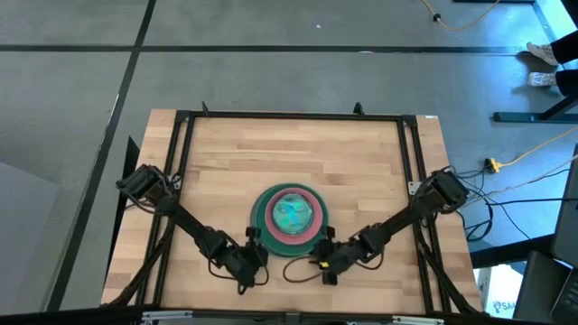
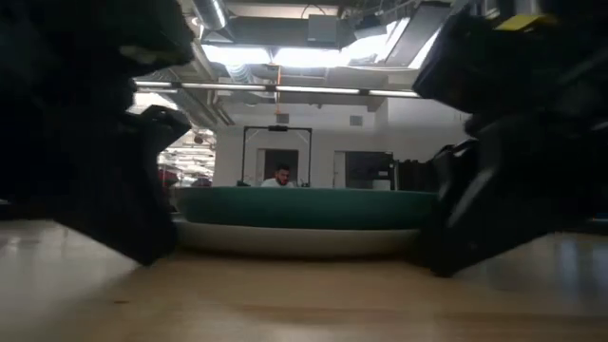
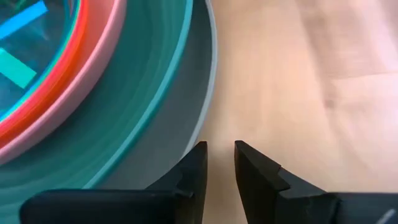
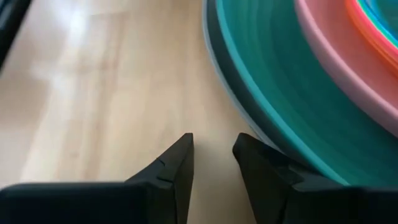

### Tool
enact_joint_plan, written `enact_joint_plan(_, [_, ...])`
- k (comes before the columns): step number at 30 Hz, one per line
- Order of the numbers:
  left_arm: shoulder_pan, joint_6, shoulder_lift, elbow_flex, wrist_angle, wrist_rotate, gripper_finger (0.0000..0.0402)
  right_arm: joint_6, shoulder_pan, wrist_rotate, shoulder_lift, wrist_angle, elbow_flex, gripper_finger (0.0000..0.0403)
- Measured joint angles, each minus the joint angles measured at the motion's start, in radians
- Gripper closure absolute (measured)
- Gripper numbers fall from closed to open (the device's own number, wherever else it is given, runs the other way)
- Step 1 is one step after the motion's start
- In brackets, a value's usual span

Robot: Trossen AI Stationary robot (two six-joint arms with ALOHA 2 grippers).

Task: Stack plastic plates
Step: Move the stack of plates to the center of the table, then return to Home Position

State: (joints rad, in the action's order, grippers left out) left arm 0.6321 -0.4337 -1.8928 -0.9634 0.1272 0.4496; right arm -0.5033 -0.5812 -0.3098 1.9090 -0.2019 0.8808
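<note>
The plates form one stack (image 1: pixel 291 219) at the table's middle, toward the near edge. A grey plate (image 3: pixel 200 93) lies on the wood. On it sit a dark green plate (image 3: pixel 143 87) and a pale pink one (image 3: pixel 93 68), with small translucent orange and teal plates (image 3: pixel 37 56) nested on top. My left gripper (image 1: pixel 255 251) stands low at the stack's near-left side and my right gripper (image 1: pixel 322 255) at its near-right side. Both are narrowly open and hold nothing. In the low view the stack (image 2: pixel 304 214) sits between the two dark grippers. My left gripper (image 3: pixel 221 152) has one fingertip (image 3: pixel 198 155) right beside the grey plate's rim (image 3: pixel 208 106), low over the table; whether it touches I cannot tell. My right gripper (image 4: pixel 213 146) has one fingertip (image 4: pixel 252 149) beside the grey rim (image 4: pixel 214 68); touch or not, I cannot tell.
Bare wooden tabletop (image 1: pixel 289 149) stretches toward the far edge and to both sides of the stack. A black frame (image 1: pixel 289 115) runs along the table's edges. In the low view a person (image 2: pixel 281 176) shows far off in the room behind.
</note>
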Motion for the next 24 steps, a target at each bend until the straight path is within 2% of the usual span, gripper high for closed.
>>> enact_joint_plan(6, [-0.041,0.054,0.000,0.001,0.020,0.067,0.0329,0.067,0.059,0.002,0.000,0.013,0.000,0.0275])
enact_joint_plan(13, [-0.100,0.085,-0.001,0.002,0.024,0.072,0.0329,0.114,0.106,-0.013,0.000,0.022,0.000,0.0275])
enact_joint_plan(18, [-0.104,0.134,0.001,0.002,0.035,0.051,0.0329,0.148,0.117,0.000,-0.017,0.042,-0.002,0.0275])
enact_joint_plan(21, [-0.085,0.157,0.045,0.006,0.066,0.020,0.0329,0.173,0.103,0.043,-0.077,0.098,-0.007,0.0275])
enact_joint_plan(24, [-0.068,0.200,0.159,0.006,0.101,-0.002,0.0329,0.226,0.078,0.054,-0.180,0.177,-0.004,0.0275])
